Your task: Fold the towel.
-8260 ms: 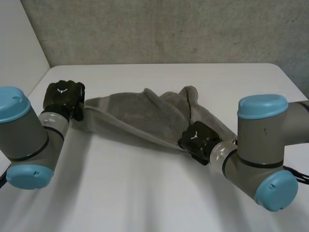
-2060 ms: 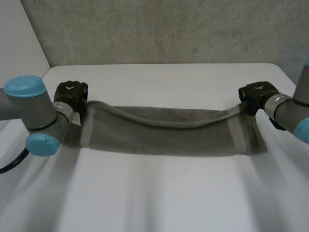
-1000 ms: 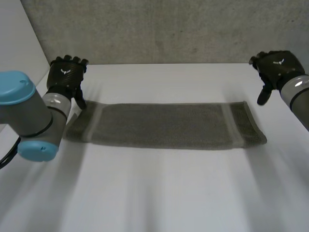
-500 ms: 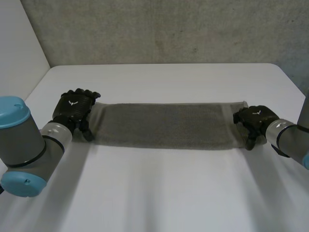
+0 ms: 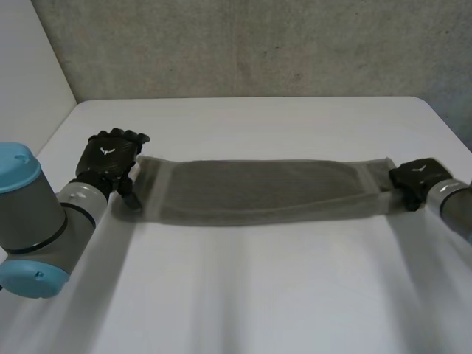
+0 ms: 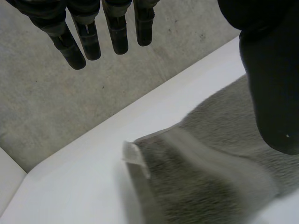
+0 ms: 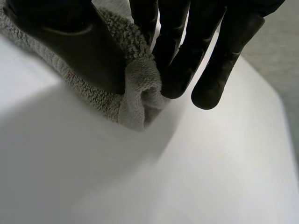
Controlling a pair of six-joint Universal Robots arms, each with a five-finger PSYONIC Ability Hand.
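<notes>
A grey towel (image 5: 265,192), folded into a long strip, lies across the white table (image 5: 243,295). My left hand (image 5: 110,158) hovers over its left end. In the left wrist view this hand (image 6: 88,32) is open, its fingers straight above the table. Its thumb hangs over the towel (image 6: 210,172), whose corner is turned up a little. My right hand (image 5: 417,175) is at the towel's right end. In the right wrist view that hand (image 7: 187,46) is shut on the bunched edge of the towel (image 7: 140,93), pinched between thumb and fingers.
A grey wall (image 5: 243,44) runs along the table's far edge. The table's left edge lies close behind my left arm (image 5: 33,221). Bare white tabletop stretches in front of the towel.
My right hand came down on the towel's right end, closed on its edge and drew it to the right. My left hand hovered over the left end and stayed open.
</notes>
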